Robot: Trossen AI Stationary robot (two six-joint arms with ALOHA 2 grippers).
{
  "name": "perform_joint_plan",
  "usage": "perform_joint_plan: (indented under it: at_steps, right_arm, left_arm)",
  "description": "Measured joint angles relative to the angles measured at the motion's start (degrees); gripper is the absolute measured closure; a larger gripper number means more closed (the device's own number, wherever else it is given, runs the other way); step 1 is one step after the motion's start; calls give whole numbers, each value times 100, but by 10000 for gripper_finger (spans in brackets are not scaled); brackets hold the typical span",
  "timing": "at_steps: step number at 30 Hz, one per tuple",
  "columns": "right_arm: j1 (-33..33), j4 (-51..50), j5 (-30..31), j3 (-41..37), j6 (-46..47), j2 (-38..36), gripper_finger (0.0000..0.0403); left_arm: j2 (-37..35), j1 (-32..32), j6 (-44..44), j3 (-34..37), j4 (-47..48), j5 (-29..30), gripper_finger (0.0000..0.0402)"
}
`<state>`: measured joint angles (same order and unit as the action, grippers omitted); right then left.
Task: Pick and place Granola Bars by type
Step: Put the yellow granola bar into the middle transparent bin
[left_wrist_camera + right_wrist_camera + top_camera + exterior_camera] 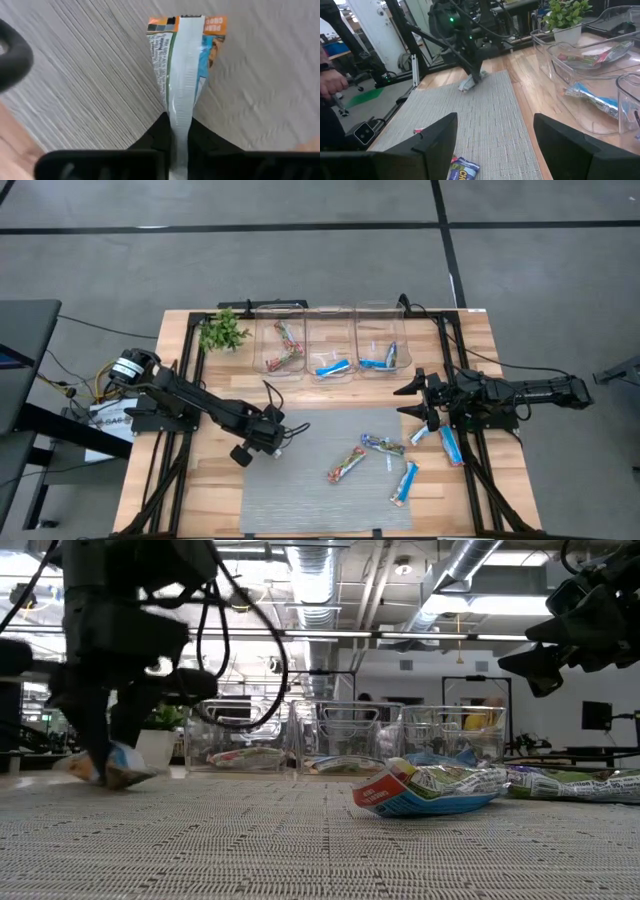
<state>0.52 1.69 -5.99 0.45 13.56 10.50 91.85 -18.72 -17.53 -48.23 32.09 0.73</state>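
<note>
We see the left end effector [283,432] down at the grey woven mat's [310,490] left edge, fingers [155,135] clamped on the seam of a silvery wrapped bar w/ orange and blue print [186,65] (it lies on the mat). The right end effector [412,400], fingers apart, hovers over the wooden slatted worktop [200,480] by the mat's right side. Three clear plastic bins [332,340] at the back hold sorted bars; approx. five more wrapped bars [346,465] lie on and beside the mat.
</note>
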Motion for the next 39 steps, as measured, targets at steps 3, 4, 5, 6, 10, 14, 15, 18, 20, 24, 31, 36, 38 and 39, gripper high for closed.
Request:
perform_joint_plan:
  at_steps: [3, 4, 5, 6, 10, 14, 15, 18, 20, 24, 31, 36, 38, 39]
  right_arm:
    - [1, 0, 0, 0, 0, 0, 148]
    - [1, 0, -1, -2, 0, 0, 148]
    - [1, 0, 1, -2, 0, 0, 148]
    - [-1, 0, -1, -2, 0, 0, 148]
    - [1, -1, -1, 0, 0, -2, 148]
    - [0, 1, 0, -1, 0, -2, 148]
    - [1, -14, 0, 0, 0, 0, 148]
    - [1, 1, -1, -1, 0, -2, 148]
    - [-1, 1, 0, 0, 0, -1, 148]
    - [1, 2, -1, -2, 0, -2, 148]
    - [1, 0, -1, 0, 0, 0, 148]
    - [0, 0, 0, -1, 0, -1, 148]
    - [0, 0, 0, -1, 0, -2, 148]
    - [1, 0, -1, -2, 0, 0, 148]
  left_arm:
    - [0, 6, 246, -219, -165, 0, 395]
    - [0, 23, 357, -311, -258, -1, 394]
    - [-17, 38, 447, -405, -375, -2, 392]
    - [-40, 55, 475, -502, -497, -4, 387]
    - [-93, 147, -38, -889, -726, -2, 366]
    - [-101, 276, -479, -1258, -1107, 75, 359]
    - [-101, 318, -419, -1336, -1269, 108, 358]
    - [-101, 488, 42, -1588, -1986, 114, 358]
    - [-101, 594, 356, -1708, -2539, 122, 358]
    - [-101, 757, 973, -1944, -3614, 127, 357]
    - [-105, 910, 1218, -2216, -3913, 74, 357]
    - [-105, 1037, 1255, -2216, -3870, 48, 357]
    - [-105, 1137, 1217, -2216, -3868, 46, 357]
    - [-103, 1202, 1176, -2216, -3857, 48, 357]
